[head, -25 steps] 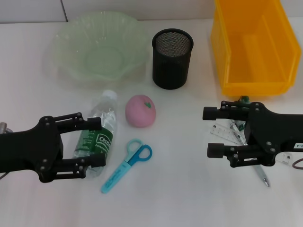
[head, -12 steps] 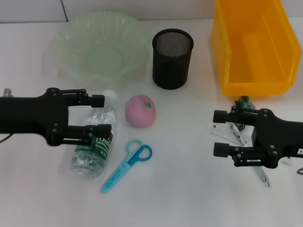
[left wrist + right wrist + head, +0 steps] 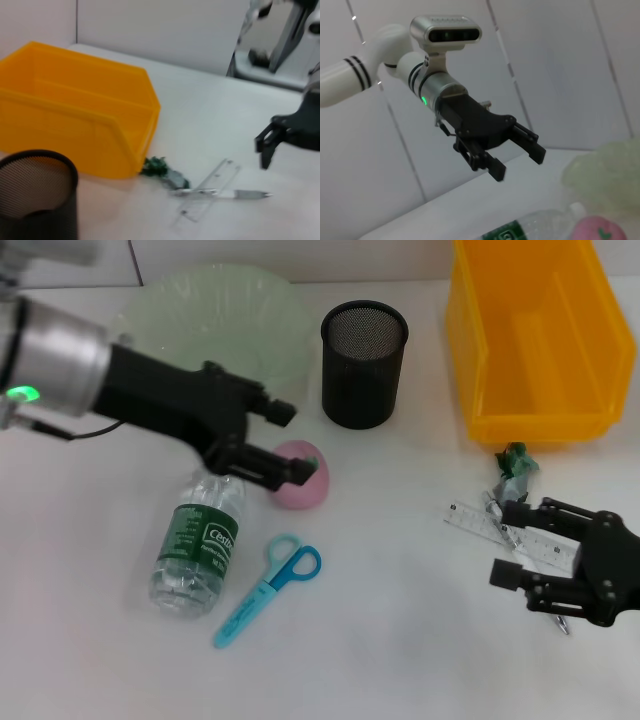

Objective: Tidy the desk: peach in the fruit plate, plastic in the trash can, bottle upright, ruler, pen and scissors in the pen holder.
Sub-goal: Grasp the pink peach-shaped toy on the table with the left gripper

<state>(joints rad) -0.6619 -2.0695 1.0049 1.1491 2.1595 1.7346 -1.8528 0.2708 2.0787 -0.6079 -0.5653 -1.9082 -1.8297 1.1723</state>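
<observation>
Left end effector (image 3: 288, 443) spread above peach (image 3: 297, 476) — right end effector (image 3: 511, 543) spread, over ruler (image 3: 510, 533) near table edge

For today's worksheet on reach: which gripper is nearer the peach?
Left. The left gripper hangs open right at the peach; the right gripper is far off, open over the ruler.

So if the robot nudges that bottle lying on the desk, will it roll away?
Probably, sideways. The bottle lies on its round side on the smooth table, with nothing touching it. It looks clear and empty, so likely light and easy to knock. Thin plastic may dent under a firm grip. The left gripper hangs open by the peach, not on it.
</observation>
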